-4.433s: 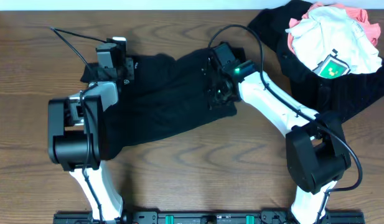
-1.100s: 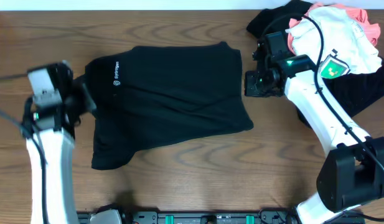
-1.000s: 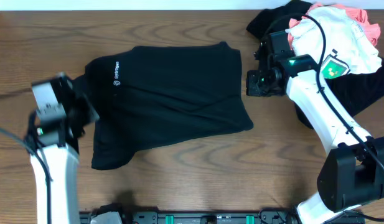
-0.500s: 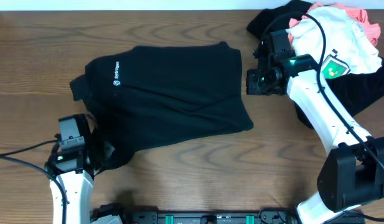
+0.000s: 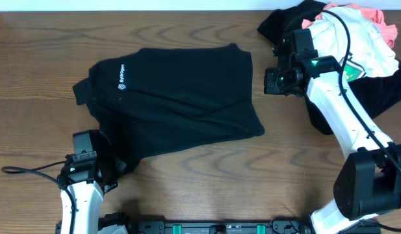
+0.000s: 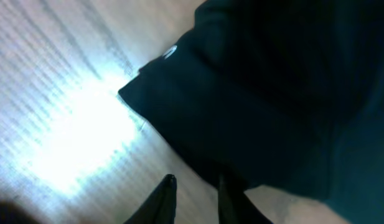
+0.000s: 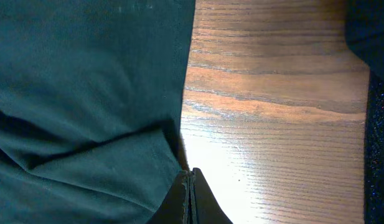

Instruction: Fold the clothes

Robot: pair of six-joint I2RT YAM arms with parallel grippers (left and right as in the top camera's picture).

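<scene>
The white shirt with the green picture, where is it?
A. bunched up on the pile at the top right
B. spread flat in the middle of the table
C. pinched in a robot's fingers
A: the white shirt sits crumpled on the pile; the black shirt is the one spread out.

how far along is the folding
Done: one black shirt lies spread on the table, logo up. In hand: left gripper, slightly open, at its near-left corner; right gripper shut by its right edge. Left: the folds themselves, plus the pile at the far right.
</scene>
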